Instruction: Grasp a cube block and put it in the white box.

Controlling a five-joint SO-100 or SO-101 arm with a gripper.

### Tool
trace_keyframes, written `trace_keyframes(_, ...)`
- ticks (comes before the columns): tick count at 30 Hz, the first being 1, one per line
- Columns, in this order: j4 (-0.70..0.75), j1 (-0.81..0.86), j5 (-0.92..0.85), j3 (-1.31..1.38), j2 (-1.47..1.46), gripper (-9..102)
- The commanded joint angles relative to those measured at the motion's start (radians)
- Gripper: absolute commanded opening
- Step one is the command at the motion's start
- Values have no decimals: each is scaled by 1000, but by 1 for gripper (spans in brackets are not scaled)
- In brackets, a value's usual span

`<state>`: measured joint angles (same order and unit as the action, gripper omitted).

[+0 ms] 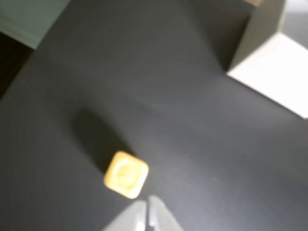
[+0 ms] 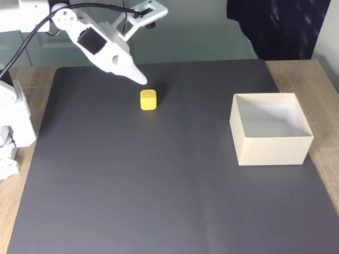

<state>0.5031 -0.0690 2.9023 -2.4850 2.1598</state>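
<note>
We see the small yellow cube block (image 2: 148, 99) resting flat on the dark grey mat (image 2: 159, 180) that covers the wooden bench (image 2: 32, 79), just left of centre in the upper half of the fixed view. As a cube it has no long axis; its sides sit nearly square to the mat's edges there. In the wrist view the cube (image 1: 125, 174) appears turned, one corner aimed down toward the claw (image 1: 147, 211). The white claw (image 2: 140, 79) hovers just up and left of the cube, apart from it, its two tips pressed together and holding nothing. The square cream-white open-topped box (image 2: 271, 143) stands upright well to the right, its walls parallel to the mat's edges.
</note>
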Motion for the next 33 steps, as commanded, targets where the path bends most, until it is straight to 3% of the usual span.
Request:
trace_keyframes(1,-28,-23,-17,51,-26,0)
trace_keyframes(18,-57,86,-9,71,-106,1)
trace_keyframes(33,-25,135,-44,80,-152,26)
